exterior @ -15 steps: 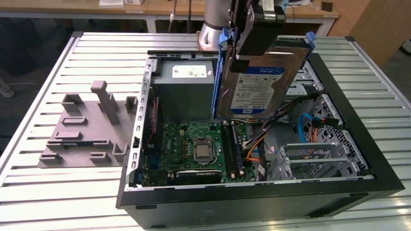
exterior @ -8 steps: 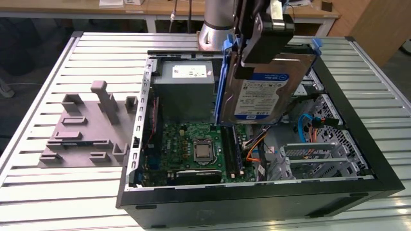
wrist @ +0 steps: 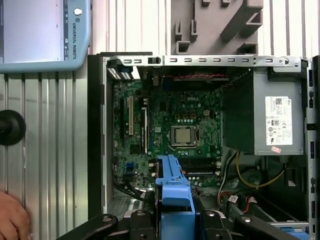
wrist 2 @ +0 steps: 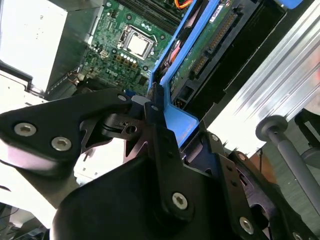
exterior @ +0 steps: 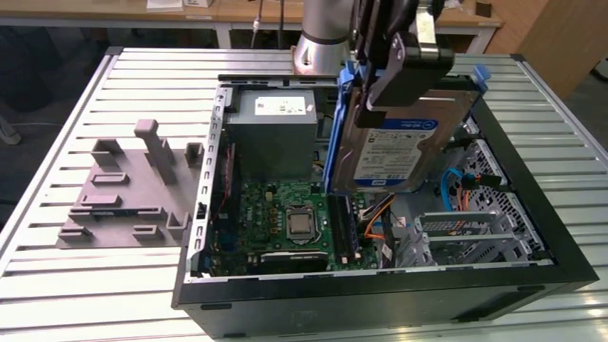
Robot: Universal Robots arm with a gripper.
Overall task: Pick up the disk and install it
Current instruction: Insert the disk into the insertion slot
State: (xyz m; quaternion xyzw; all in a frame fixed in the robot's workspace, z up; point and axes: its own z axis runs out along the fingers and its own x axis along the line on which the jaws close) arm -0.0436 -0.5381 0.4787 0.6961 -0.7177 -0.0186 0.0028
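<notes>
Blue-railed disk [exterior: 394,153] pinched tight between our gripper [exterior: 380,89] fingers [wrist 2: 160,145] — we see it hanging below them, over the open computer case [exterior: 380,285], motherboard [exterior: 275,206] underneath.

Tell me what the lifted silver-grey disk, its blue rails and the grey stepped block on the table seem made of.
Silver-grey rectangular disk: metal casing, by its dull sheen, with a glossy paper-like label. Blue carrier rails: probably plastic; uniform saturated colour, moulded edges. Grey stepped block: matte, likely moulded or printed plastic, though foam cannot be ruled out.
</notes>
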